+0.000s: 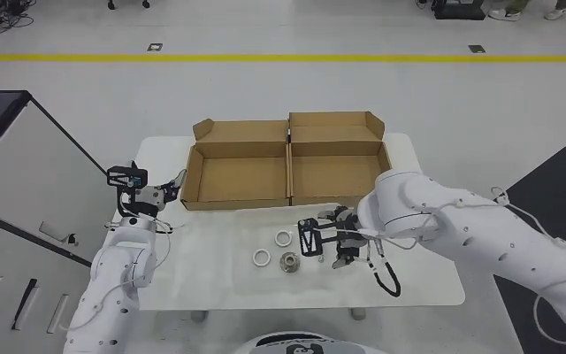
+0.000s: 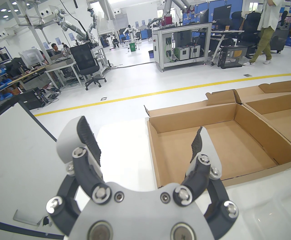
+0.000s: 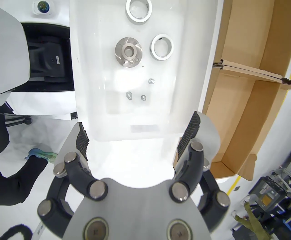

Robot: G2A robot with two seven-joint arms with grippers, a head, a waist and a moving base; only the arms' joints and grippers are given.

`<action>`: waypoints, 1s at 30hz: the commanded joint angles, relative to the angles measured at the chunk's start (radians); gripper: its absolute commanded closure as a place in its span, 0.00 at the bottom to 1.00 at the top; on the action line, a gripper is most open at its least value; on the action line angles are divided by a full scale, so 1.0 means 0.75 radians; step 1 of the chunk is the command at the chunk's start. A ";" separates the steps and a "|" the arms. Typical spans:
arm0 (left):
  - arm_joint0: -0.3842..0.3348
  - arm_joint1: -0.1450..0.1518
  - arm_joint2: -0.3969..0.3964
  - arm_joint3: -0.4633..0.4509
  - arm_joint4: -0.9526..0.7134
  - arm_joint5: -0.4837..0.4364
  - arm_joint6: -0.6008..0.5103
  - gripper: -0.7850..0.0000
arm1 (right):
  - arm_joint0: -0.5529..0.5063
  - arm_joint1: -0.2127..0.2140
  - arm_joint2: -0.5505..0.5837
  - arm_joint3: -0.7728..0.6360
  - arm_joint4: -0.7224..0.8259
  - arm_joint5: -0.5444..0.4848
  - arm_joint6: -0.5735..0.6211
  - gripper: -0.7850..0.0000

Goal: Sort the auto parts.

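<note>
The right gripper (image 3: 136,136) hangs over the white table (image 3: 95,68). Its fingers (image 3: 82,138) are spread wide and there is nothing between them.

Straight ahead of its fingertips, and nearest to it, three small fasteners lie loose on the table. A first bolt (image 3: 129,95) has a second bolt (image 3: 143,97) just beside it, and a third bolt (image 3: 151,81) lies a little farther out. None of them touches another.

Beyond the bolts sits a flanged hub (image 3: 128,52), flat on the table with its bore facing up. Close beside the hub, on the side toward the boxes and not touching it, lies a near ring (image 3: 161,47) of bright metal. Farthest out from this gripper along the same line is a far ring (image 3: 139,10), apart from the hub.

Off the gripper's side, away from the robot, the right cardboard box (image 1: 340,173) lies open with its flaps up. The left cardboard box (image 1: 239,177) stands against it, side by side, beyond the rings and the hub.

The left gripper (image 2: 143,141) is held above the table's edge, just off the outer near corner of the left cardboard box. Its fingers (image 2: 89,138) are also wide apart and hold nothing. The left cardboard box lies ahead of it, toward its inner side, with the right cardboard box farther on in the same direction.

The bolts, the hub and both rings are well apart from the left gripper. They lie between the two grippers, much nearer the right gripper.
</note>
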 commanded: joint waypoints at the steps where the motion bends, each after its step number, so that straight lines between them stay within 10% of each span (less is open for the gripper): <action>1: 0.000 0.000 0.000 0.000 0.000 0.000 0.000 0.00 | 0.018 -0.007 -0.038 0.017 0.004 -0.013 -0.013 0.00; 16: 0.000 0.000 0.000 0.000 0.000 0.000 0.000 0.00 | 0.132 -0.124 -0.220 0.180 0.074 -0.022 -0.027 0.00; 30: 0.000 0.000 0.000 0.000 0.000 0.000 0.000 0.00 | 0.125 -0.122 -0.186 0.119 -0.044 0.054 -0.063 0.00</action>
